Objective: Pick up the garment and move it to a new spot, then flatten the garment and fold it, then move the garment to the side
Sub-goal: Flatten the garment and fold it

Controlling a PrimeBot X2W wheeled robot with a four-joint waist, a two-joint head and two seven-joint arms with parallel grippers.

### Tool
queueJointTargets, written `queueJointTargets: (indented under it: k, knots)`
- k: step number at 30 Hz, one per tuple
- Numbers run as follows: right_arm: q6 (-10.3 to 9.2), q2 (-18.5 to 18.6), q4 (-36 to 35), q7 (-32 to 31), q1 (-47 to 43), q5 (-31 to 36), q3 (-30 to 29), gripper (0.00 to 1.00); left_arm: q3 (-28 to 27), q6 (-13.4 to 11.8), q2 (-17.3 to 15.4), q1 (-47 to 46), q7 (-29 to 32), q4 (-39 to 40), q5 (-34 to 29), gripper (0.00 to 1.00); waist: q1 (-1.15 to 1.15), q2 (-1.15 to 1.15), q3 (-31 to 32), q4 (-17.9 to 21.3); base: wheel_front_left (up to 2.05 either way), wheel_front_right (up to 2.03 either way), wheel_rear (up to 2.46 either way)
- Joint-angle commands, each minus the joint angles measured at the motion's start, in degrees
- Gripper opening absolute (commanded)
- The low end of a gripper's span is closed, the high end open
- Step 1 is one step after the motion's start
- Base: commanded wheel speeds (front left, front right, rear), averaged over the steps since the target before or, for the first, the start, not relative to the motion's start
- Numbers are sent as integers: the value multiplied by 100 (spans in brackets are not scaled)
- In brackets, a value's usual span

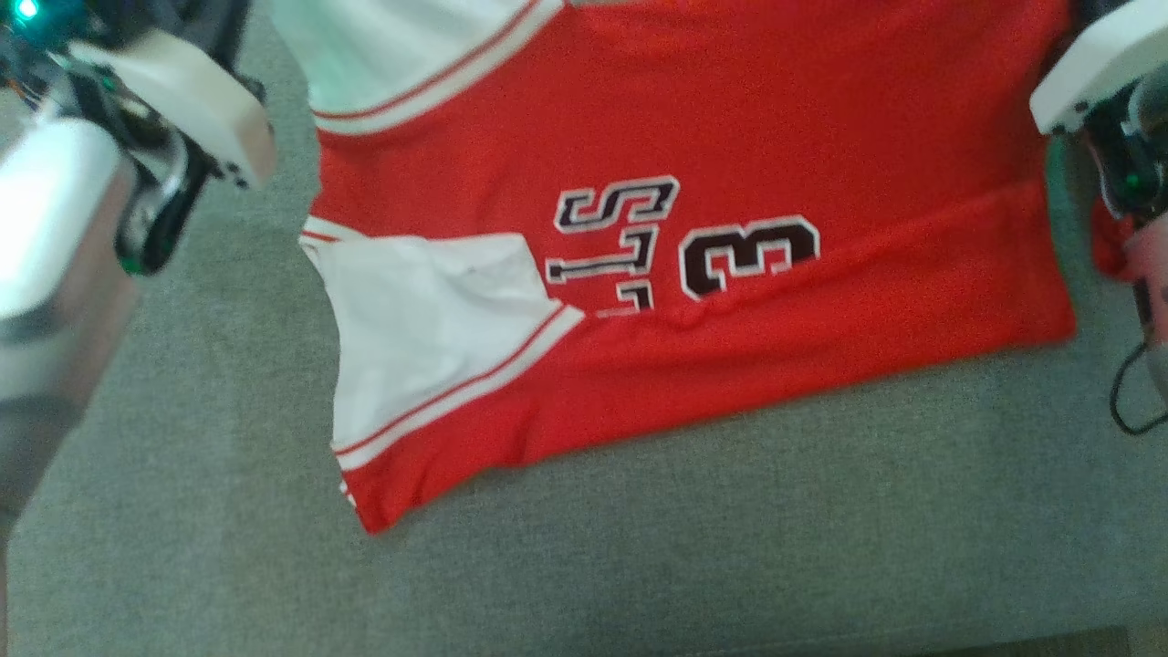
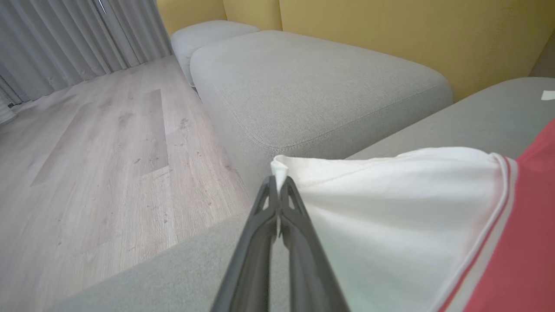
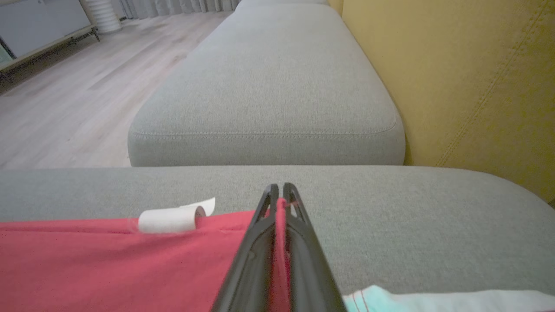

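**Left tool point(image 2: 277, 184) and right tool point(image 3: 279, 193) both pinched the garment point(image 1: 730, 119)**

The garment was a red shirt with white sleeves and dark letters and numbers. It lay spread out on the grey sofa seat point(image 1: 639, 566). The left tool was squeezed shut on the tip of a white sleeve point(image 2: 390, 195). The right tool was squeezed shut on a red edge of the garment, with red cloth between its fingers. A small white tag point(image 3: 171, 219) curled up just beside the right tool. A yellow sofa back point(image 3: 455, 86) stood behind the seat.
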State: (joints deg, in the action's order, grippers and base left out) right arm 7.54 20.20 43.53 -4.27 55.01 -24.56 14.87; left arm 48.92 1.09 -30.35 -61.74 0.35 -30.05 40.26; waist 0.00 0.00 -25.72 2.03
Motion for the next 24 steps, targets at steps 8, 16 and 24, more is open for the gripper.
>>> queueJointTargets:
  k: [8,16,24]
  knots:
    - [-5,-122,254,411,692,-130,-66,0,-354,85,104,-949,-629,-706,-206,0,0,0,-51,-31,0,0,0]
    - [-5,53,432,450,437,-338,243,0,-143,409,365,-804,-1064,-1060,-190,0,0,0,204,-262,0,0,0]
    - [-5,443,301,216,-232,-824,722,0,224,604,152,-73,-811,-536,168,0,0,0,599,-402,0,0,0]
